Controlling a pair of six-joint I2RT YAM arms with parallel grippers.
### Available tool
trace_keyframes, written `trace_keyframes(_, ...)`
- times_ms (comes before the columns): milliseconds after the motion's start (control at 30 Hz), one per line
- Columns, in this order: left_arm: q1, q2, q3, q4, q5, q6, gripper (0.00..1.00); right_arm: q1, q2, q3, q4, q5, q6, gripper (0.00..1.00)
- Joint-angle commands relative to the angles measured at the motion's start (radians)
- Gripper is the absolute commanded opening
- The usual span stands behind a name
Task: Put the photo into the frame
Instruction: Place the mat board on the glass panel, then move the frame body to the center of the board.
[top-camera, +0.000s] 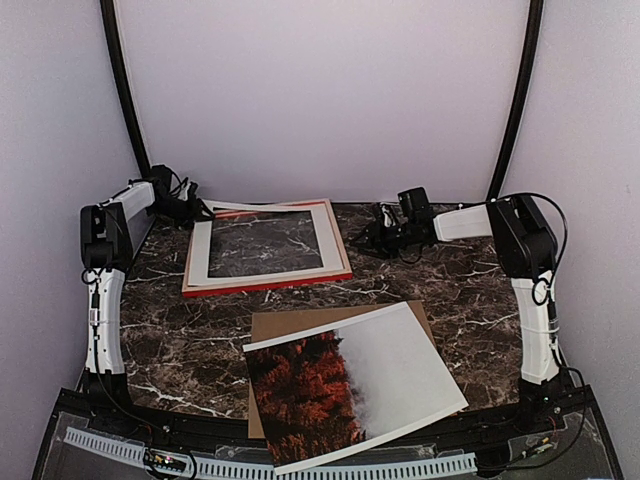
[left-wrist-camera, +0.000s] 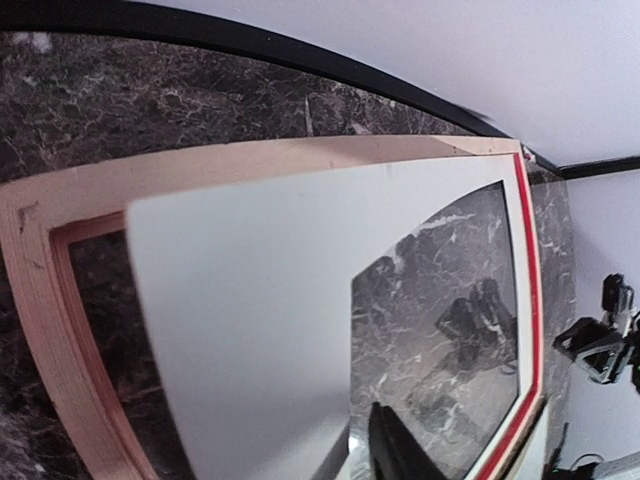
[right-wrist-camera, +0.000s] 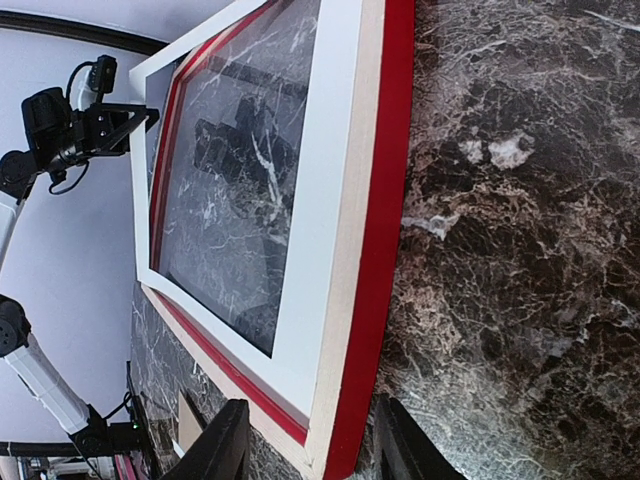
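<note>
I have the frame (top-camera: 270, 285) lying at the back of the table (top-camera: 470, 290), left of centre, the mat border (top-camera: 200, 258) on it. Nearer me, the photo (top-camera: 350, 385) lies on the backing board (top-camera: 290, 322). My left gripper (top-camera: 195, 210) is at the frame's far-left corner, my right gripper (top-camera: 365, 238) beside its right side

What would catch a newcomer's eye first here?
The large paper print of red-orange autumn trees fading into fog, lying near centre atop a plain brown backing board. Farther back, the thin red-faced wooden picture frame bears a white mat border, with the left hand and right hand flanking it.
</note>
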Motion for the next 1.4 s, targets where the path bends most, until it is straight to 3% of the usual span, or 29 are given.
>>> trace_keyframes(0, -0.005, -0.056, -0.014, -0.028, -0.059, 0.026, 0.45, 0.008, -0.034, -0.013, 0.026, 0.005, -0.01, 0.44)
trace_keyframes(233, -0.007, -0.101, -0.01, -0.066, -0.164, 0.048, 0.66, 0.011, -0.042, -0.016, 0.026, 0.003, -0.011, 0.44)
trace_keyframes(667, -0.007, -0.19, -0.06, -0.123, -0.344, 0.074, 0.77, 0.019, -0.084, -0.05, 0.014, 0.026, -0.036, 0.45)
trace_keyframes(1133, -0.024, -0.205, -0.18, -0.08, -0.494, 0.083, 0.7, 0.021, -0.129, -0.139, 0.041, 0.036, -0.038, 0.46)
trace_keyframes(1367, -0.028, -0.205, -0.237, -0.068, -0.526, 0.06, 0.55, 0.022, -0.151, -0.193, 0.065, 0.037, -0.035, 0.46)
